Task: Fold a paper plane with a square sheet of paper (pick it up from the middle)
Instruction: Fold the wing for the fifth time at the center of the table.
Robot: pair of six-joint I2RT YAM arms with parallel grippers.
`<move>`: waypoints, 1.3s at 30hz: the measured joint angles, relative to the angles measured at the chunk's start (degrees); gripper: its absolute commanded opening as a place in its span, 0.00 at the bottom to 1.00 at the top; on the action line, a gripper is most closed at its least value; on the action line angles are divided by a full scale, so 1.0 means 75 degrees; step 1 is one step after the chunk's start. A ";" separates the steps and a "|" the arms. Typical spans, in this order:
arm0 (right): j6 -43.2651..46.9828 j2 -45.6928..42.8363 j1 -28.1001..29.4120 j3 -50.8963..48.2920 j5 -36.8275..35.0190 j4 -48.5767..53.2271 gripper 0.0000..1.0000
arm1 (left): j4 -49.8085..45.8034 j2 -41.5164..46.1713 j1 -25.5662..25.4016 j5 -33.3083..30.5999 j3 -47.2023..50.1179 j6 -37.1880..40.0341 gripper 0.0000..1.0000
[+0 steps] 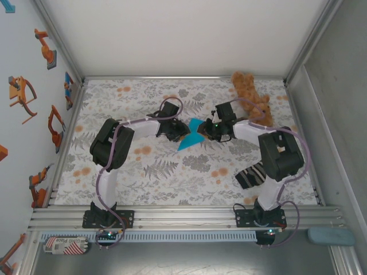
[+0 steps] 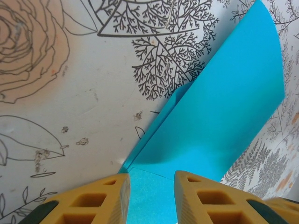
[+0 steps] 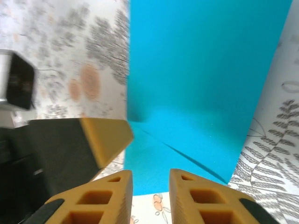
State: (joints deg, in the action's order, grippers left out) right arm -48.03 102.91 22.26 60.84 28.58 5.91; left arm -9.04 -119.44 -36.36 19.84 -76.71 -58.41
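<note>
While the left gripper (image 2: pixel 152 179) stands partly open with the square sheet of paper (image 2: pixel 224 116) showing in the gap between its fingers, the right gripper (image 3: pixel 150 175) faces it across the sheet, its jaws likewise parted and clamped on nothing. The sheet, bright cyan and creased with one flap lifted off the floral table cover (image 1: pixel 172 172), lies left of the teddy bear (image 1: pixel 251 94), a little nearer the near edge.

Centre of bench (image 1: pixel 172 177) is congested: left tool (image 2: pixel 152 179) and right tool (image 3: pixel 150 175) face each other at close quarters, with the square sheet of paper (image 1: pixel 189 140) raised between them. There is no clear passage there. A teddy bear (image 1: pixel 251 94) occupies the far right corner, just behind the right arm. A striped cloth (image 1: pixel 252 175) lies beside that arm's base. The near centre and far left are open.
</note>
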 measured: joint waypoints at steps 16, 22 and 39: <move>-0.0589 0.0332 -0.0137 -0.0734 0.0090 -0.0536 0.38 | 0.1096 0.0041 0.0254 0.0766 0.0595 -0.0516 0.31; -0.0775 0.0557 -0.0137 -0.0734 0.0312 -0.0863 0.32 | 0.1096 0.0041 0.0254 0.0766 0.0595 -0.0516 0.31; -0.1868 0.0787 -0.0137 -0.1250 0.0833 -0.2754 0.22 | 0.1093 0.0044 0.0262 0.0766 0.0592 -0.0516 0.32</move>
State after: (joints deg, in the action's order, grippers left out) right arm -62.04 108.81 21.23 51.46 34.83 -14.74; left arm -0.84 -119.11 -34.39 25.58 -72.27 -62.28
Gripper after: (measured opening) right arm 0.233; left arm 0.315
